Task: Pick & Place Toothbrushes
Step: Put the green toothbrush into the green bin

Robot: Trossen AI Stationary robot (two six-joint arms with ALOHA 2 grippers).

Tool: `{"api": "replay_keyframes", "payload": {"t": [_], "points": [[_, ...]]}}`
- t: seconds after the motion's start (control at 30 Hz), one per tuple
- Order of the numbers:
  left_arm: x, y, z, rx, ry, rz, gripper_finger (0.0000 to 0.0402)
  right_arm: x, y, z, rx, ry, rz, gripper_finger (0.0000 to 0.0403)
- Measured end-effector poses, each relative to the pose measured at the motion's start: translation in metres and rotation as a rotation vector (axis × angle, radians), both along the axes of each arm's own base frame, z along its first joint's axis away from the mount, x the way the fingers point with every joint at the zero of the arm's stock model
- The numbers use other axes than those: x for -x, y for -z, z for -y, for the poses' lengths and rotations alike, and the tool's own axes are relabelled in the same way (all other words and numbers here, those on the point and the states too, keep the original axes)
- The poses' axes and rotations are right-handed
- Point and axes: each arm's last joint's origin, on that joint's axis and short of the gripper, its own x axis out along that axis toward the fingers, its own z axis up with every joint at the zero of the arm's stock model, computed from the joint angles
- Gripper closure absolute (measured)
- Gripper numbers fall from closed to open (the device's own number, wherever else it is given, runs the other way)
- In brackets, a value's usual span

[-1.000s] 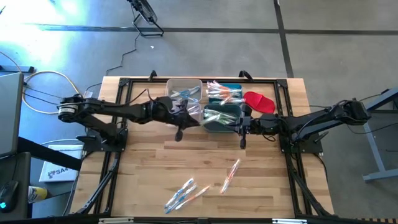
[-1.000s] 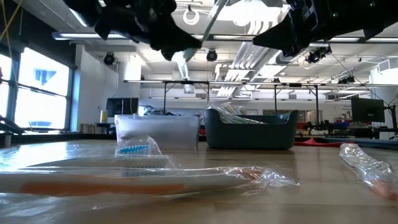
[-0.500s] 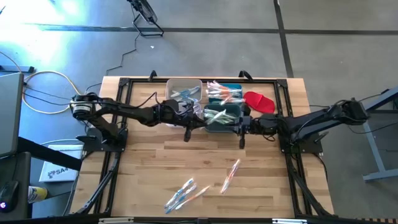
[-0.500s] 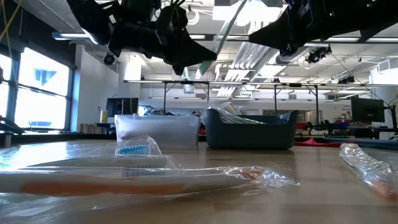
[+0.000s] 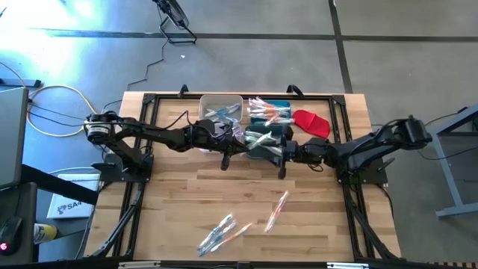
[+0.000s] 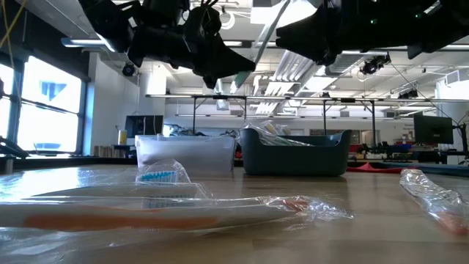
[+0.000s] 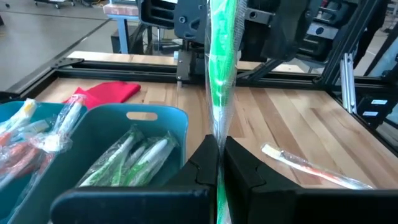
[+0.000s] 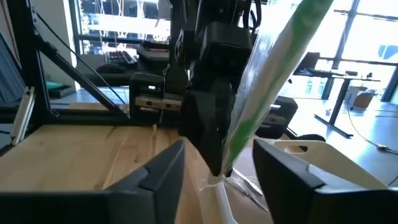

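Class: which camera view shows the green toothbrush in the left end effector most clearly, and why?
The left wrist view: the wrapped green toothbrush stands upright, clamped in the left end effector. The right wrist view shows it slanting between the open fingers of the right end effector. The high view barely shows it; the low view shows a thin stick between dark arms.

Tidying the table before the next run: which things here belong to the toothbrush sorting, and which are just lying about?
Job:
- green toothbrush, pinched in the left gripper
- loose toothbrushes on the table
- teal bin
- clear bin

Lying about:
- red cloth

Bright daylight, window glare, arms silhouetted, foreground blurred.
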Motion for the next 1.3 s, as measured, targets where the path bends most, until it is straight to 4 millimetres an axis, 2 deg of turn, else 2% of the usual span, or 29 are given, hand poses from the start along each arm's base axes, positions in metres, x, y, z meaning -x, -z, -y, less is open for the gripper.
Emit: {"api": "replay_keyframes", "payload": {"t": [0.23, 0.4, 0.8, 1.03, 1.3], "points": [[0.0, 0.0, 0.0, 0.0, 0.003, 0.0, 0.04, -0.006, 0.003, 0.001, -0.005, 0.003, 0.062, 0.016], [0.0, 0.0, 0.0, 0.002, 0.012, 0.0, 0.04, -0.011, 0.005, 0.009, -0.023, 0.033, 0.109, 0.0153], [0.0, 0.0, 0.0, 0.003, 0.012, -0.004, 0.04, -0.017, 0.012, 0.02, -0.049, -0.028, 0.144, 0.0182], [0.0, 0.001, 0.0, 0.002, 0.01, -0.006, 0.04, -0.017, 0.01, 0.019, -0.045, -0.053, 0.163, 0.0226], [-0.004, 0.011, 0.0, 0.005, 0.002, -0.033, 0.04, -0.019, 0.007, 0.018, -0.042, -0.08, 0.173, 0.0281]]}}
